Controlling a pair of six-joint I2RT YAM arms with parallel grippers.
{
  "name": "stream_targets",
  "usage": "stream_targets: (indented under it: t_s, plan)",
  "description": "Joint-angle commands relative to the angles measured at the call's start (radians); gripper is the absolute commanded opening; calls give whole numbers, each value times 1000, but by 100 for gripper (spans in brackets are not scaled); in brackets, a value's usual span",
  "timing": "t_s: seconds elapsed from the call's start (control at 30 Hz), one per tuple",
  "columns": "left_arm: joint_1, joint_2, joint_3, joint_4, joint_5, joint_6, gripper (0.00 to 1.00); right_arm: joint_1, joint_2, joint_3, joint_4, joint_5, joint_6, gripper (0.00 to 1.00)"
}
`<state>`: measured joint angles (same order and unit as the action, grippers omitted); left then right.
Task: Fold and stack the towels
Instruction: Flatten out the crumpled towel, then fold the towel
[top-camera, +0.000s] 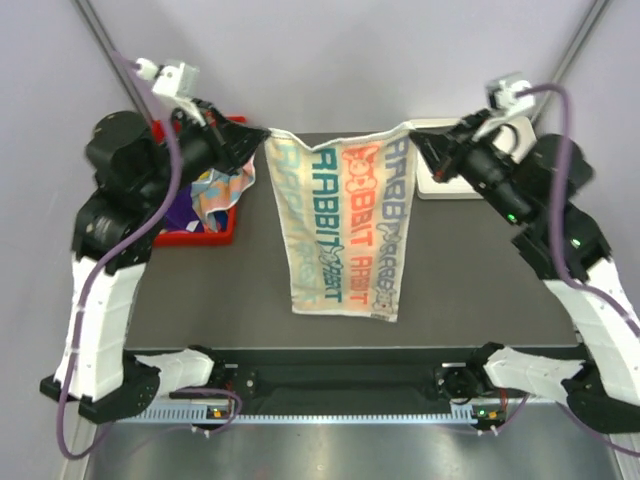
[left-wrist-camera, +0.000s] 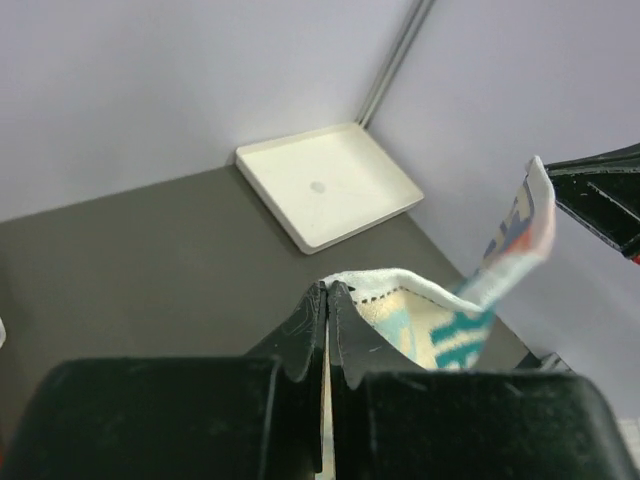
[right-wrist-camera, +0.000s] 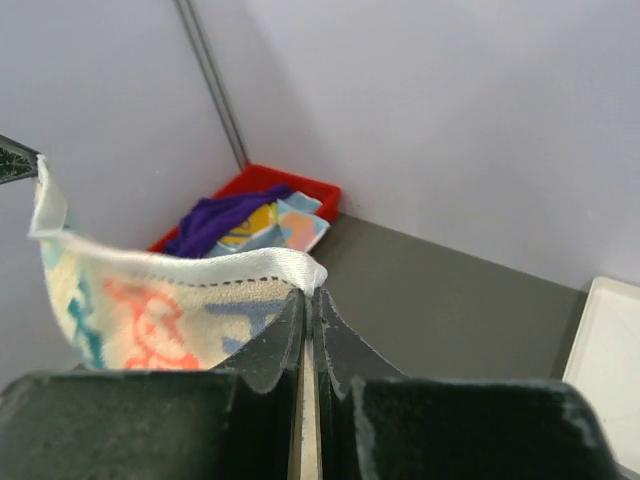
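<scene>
Left gripper (top-camera: 262, 134) and right gripper (top-camera: 414, 136) each clamp tight on a top corner of the lettered towel (top-camera: 345, 225), which hangs spread between them.

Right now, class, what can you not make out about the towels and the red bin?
Top view: the left arm covers much of the red bin, so its towel count is unclear.
Right wrist view: the purple towel hides whatever lies beneath it.
Left wrist view: the left gripper blocks most of the lettered towel; its print is unreadable.
</scene>
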<state>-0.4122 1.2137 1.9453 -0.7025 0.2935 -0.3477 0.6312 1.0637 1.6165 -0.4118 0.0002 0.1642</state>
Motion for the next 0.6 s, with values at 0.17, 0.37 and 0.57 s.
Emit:
stream_targets:
  t_s: [0.17, 0.37, 0.57]
  plan:
    - [56, 366, -53, 208, -88, -43, 0, -218, 416, 81, 152, -117, 21, 0]
    - [148, 731, 53, 343, -82, -28, 0, -316, 795, 193, 271, -175, 78, 0]
    - [194, 894, 153, 356, -65, -7, 0, -360, 917, 244, 318, -151, 113, 0]
